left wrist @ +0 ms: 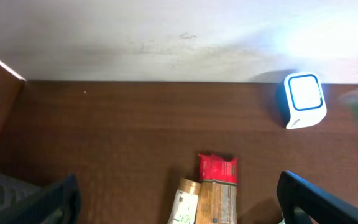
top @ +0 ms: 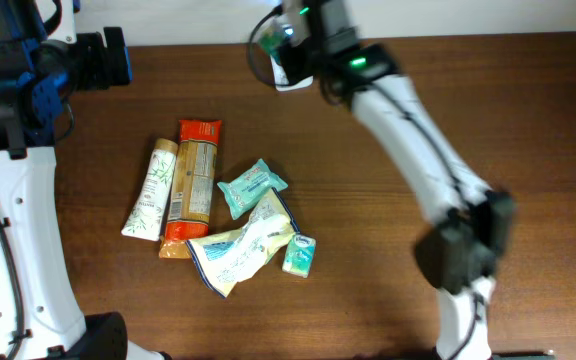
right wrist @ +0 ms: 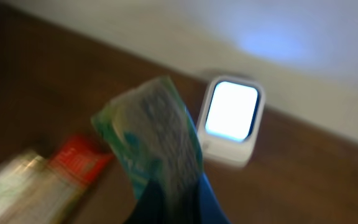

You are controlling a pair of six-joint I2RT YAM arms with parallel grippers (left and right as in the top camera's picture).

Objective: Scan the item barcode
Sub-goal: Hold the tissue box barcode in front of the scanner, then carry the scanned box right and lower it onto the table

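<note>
The right gripper [right wrist: 169, 202] is clamped on a green packet [right wrist: 157, 134], held just in front of the lit scanner [right wrist: 232, 121]. I'd say the scan itself is in hand. Next, the packet must be carried away and released. The left gripper [left wrist: 179, 202] hangs wide open and empty, well aside.

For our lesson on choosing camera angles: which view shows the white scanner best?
Left wrist: the scanner shows whole, sharp and unobstructed. The right wrist view shows it larger but blurred, beside the held green packet. Overhead, the right arm largely hides it.
</note>
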